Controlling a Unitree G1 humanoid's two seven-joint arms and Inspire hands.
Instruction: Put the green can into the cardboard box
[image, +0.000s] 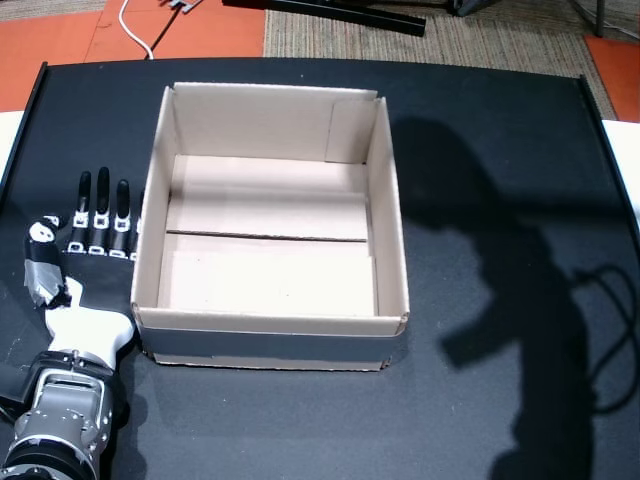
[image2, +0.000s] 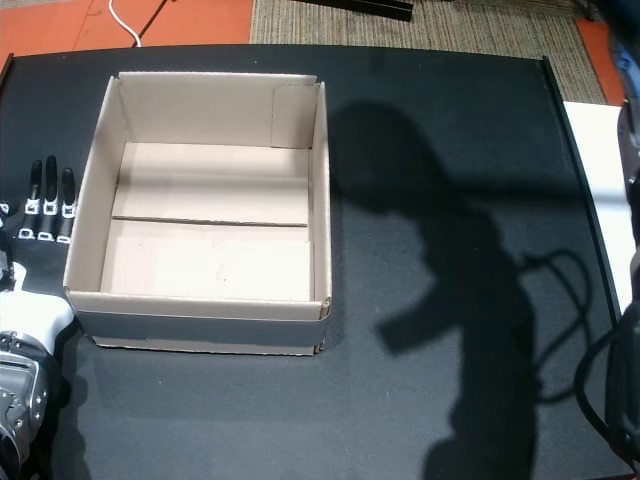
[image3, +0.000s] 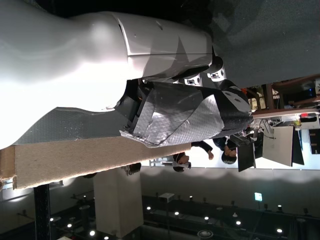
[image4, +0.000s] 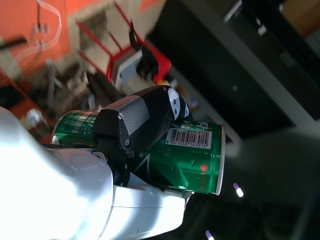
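Note:
The green can (image4: 194, 156) shows only in the right wrist view, lying sideways with its barcode visible. My right hand (image4: 134, 131) is shut on it, a dark finger wrapped across its side. Neither head view shows that hand or the can. The cardboard box (image: 386, 200) (image2: 322, 190) stands open-topped and empty on the black table in both head views. My left hand (image: 88, 262) (image2: 38, 225) is held just above the table against the box's left wall, fingers stretched out and holding nothing. The left wrist view shows its taped thumb (image3: 190, 117).
A shadow of a raised arm (image: 500, 290) falls on the black table (image: 480, 130) to the right of the box. A white surface (image2: 600, 180) borders the table's right edge, with dark cables (image2: 600, 400) nearby. Orange floor and carpet lie beyond the far edge.

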